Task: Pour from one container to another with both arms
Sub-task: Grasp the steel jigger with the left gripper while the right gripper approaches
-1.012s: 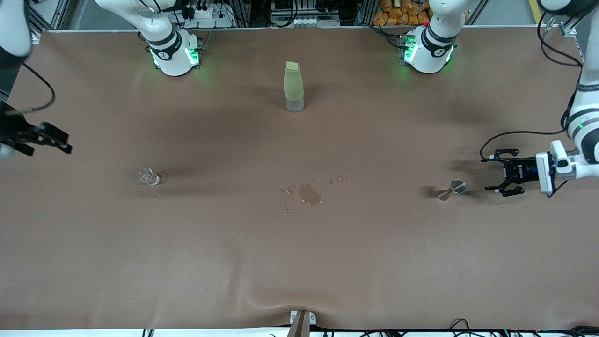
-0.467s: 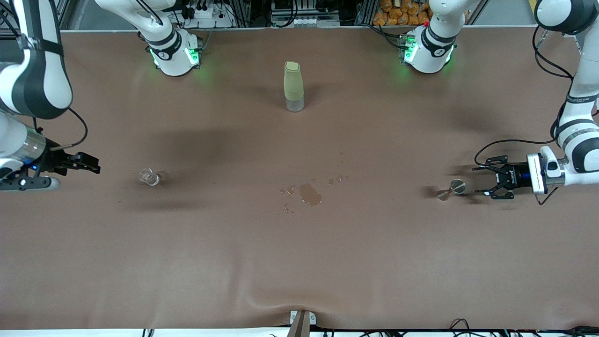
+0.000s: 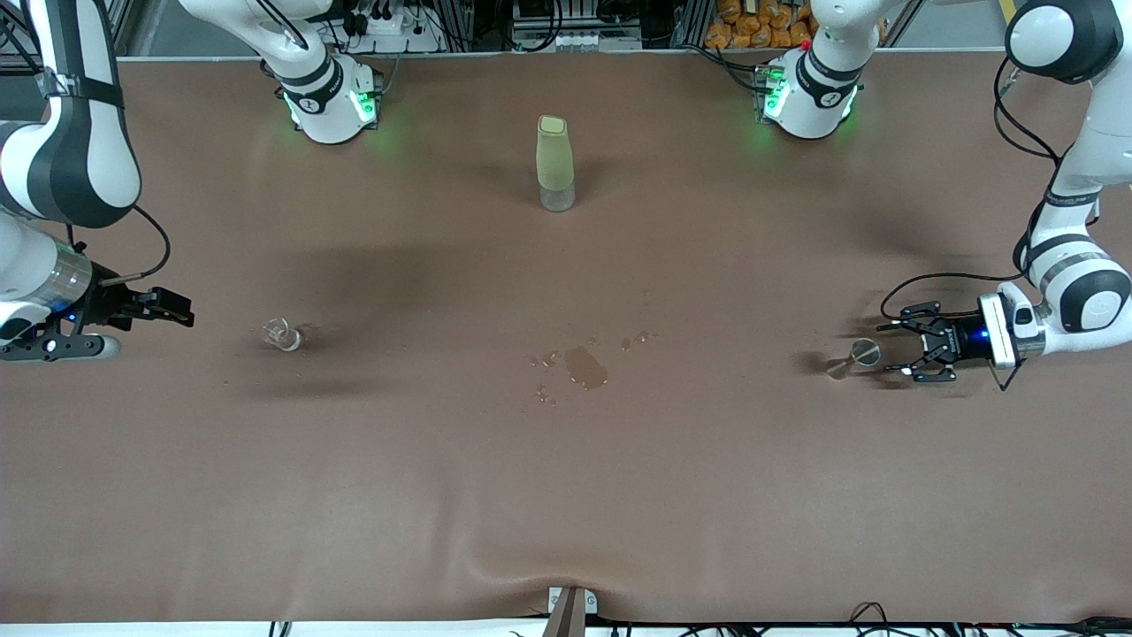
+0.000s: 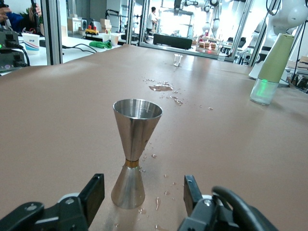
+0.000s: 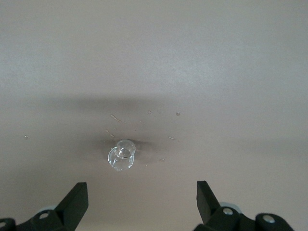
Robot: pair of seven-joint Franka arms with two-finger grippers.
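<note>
A steel jigger (image 3: 856, 356) stands upright on the brown table toward the left arm's end. My left gripper (image 3: 887, 348) is low beside it and open. In the left wrist view the jigger (image 4: 132, 149) has its base between the two fingertips of the left gripper (image 4: 144, 199), with a gap on each side. A small clear glass (image 3: 283, 335) stands toward the right arm's end. My right gripper (image 3: 181, 311) hovers apart from it, open and holding nothing. The right wrist view shows the glass (image 5: 121, 156) out ahead of the right gripper (image 5: 142, 202).
A tall pale green bottle (image 3: 554, 164) with a clear base stands mid-table, farther from the front camera. A puddle with scattered drops (image 3: 585, 366) lies between the glass and the jigger. Drops wet the table around the jigger base (image 4: 166, 192).
My left gripper has dropped and slid in toward the jigger, its jaws narrowing somewhat. My right arm swung in toward the glass, then nearly stopped.
</note>
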